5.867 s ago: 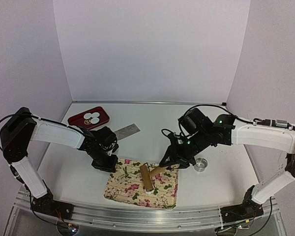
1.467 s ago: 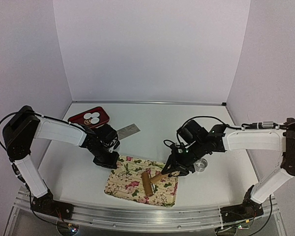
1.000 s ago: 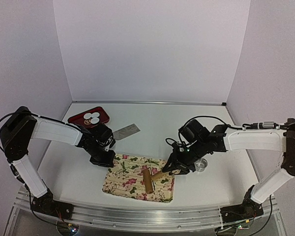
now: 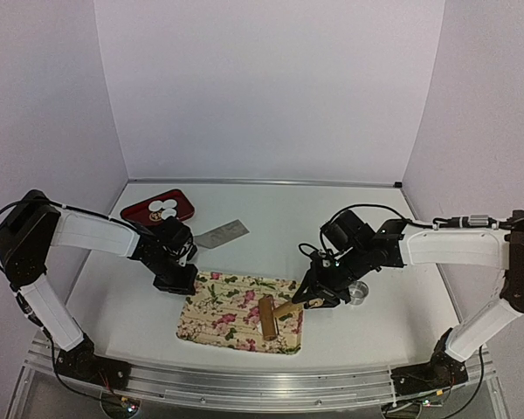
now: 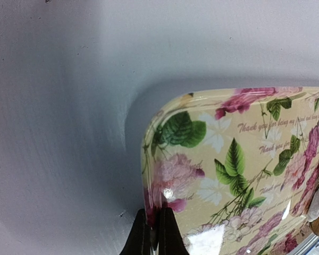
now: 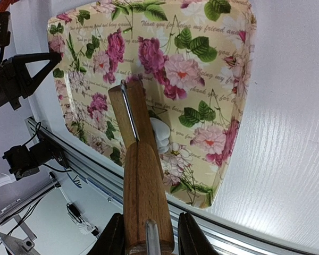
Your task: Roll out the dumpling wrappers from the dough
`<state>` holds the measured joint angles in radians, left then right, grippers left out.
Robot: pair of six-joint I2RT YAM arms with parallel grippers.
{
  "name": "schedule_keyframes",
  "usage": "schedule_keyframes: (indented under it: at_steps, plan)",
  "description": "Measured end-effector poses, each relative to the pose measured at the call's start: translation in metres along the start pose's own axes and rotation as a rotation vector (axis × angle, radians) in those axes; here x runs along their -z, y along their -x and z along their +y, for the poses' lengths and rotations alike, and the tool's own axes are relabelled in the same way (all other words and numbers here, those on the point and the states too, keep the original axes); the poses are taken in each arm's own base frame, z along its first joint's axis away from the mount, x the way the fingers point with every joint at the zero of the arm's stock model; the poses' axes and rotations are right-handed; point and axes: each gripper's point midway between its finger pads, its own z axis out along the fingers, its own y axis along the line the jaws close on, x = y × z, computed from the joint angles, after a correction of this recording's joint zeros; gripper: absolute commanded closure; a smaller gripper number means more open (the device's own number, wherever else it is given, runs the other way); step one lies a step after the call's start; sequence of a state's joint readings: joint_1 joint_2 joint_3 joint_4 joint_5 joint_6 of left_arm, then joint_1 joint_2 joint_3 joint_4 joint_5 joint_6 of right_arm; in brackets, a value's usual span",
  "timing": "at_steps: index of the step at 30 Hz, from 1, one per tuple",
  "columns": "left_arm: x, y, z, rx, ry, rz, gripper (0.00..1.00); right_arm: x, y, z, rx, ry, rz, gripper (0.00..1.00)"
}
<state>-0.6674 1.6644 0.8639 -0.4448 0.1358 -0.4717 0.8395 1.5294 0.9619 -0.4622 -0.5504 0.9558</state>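
Observation:
The dough [image 6: 160,133] is a small white lump on the floral tray [image 6: 223,64], lying against the left side of the wooden roller [image 6: 131,114]. My right gripper [image 6: 148,241] is shut on the roller's wooden handle [image 6: 144,196]; in the top view it [image 4: 309,298] is at the tray's right end, with the roller [image 4: 268,317] on the tray [image 4: 218,310]. My left gripper [image 5: 154,234] is shut on the tray's rim [image 5: 147,175] at its far left corner, also seen from above [image 4: 180,279]. The dumpling wrappers [image 4: 164,208] lie as white discs on a red tray [image 4: 180,204].
A metal ring [image 4: 358,293] stands on the table just right of my right gripper. A flat metal scraper [image 4: 224,233] lies behind the floral tray. The red tray is at the back left. The table's front rail [image 6: 244,241] runs close under the floral tray's near edge.
The floral tray has slid to the left with my left gripper holding its corner. The roller has moved over the tray with my right gripper.

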Motion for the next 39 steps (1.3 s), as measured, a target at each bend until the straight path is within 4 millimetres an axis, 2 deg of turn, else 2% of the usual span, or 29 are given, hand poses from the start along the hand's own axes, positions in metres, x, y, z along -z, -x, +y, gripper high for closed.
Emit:
schedule_keyframes:
  at_steps: [12,15,23,29,32,34,39]
  plan:
    - [0.002,0.002,0.008,0.016,0.012,-0.009,1.00,0.003,0.002,-0.007,-0.016,-0.021,-0.009,1.00]
    - [0.004,0.004,0.014,0.021,0.030,-0.015,1.00,0.003,0.003,-0.020,-0.037,-0.067,-0.012,1.00]
    - [0.004,0.005,0.015,0.002,0.030,-0.015,1.00,0.004,0.004,-0.017,-0.031,-0.068,-0.014,1.00]
    - [0.004,0.004,0.014,-0.017,0.019,-0.009,1.00,0.018,0.007,-0.016,-0.038,-0.132,-0.034,1.00]
    - [0.005,0.002,0.015,-0.014,0.023,0.004,1.00,0.030,0.009,-0.008,-0.031,-0.151,-0.041,1.00]
    - [0.006,0.000,0.017,-0.007,0.030,0.014,1.00,0.041,0.010,0.004,-0.012,-0.145,-0.046,1.00]
    - [0.007,-0.002,0.019,0.005,0.036,0.026,1.00,0.063,0.012,0.057,0.081,-0.042,-0.063,1.00]
